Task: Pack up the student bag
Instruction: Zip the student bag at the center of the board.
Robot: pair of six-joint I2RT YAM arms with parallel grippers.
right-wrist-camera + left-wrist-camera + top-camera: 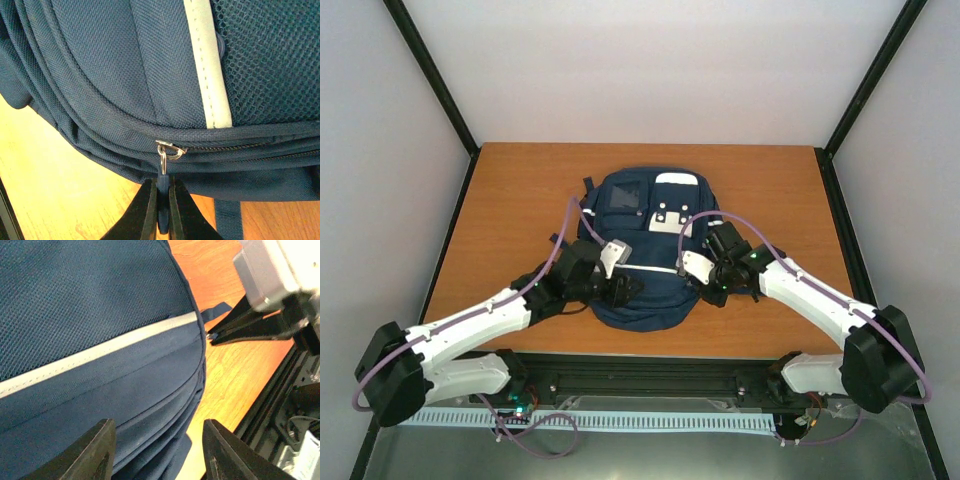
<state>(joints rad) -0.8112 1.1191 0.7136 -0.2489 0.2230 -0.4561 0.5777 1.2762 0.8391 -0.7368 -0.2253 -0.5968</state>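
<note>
My right gripper [161, 212] pinches the zip pull [163, 172] of the bag [115, 75] at bottom centre. My left gripper [159, 440] stands apart, holding nothing.

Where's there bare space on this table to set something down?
Bare table lies left of the student bag toward the left wall, and right of it toward the right wall; a thin strip runs behind it. The near half is crowded: the open left gripper and the right gripper, shut on a zip pull, flank it.

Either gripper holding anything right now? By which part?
The right gripper pinches the zipper pull of the student bag; the left gripper is open, holding nothing.
</note>
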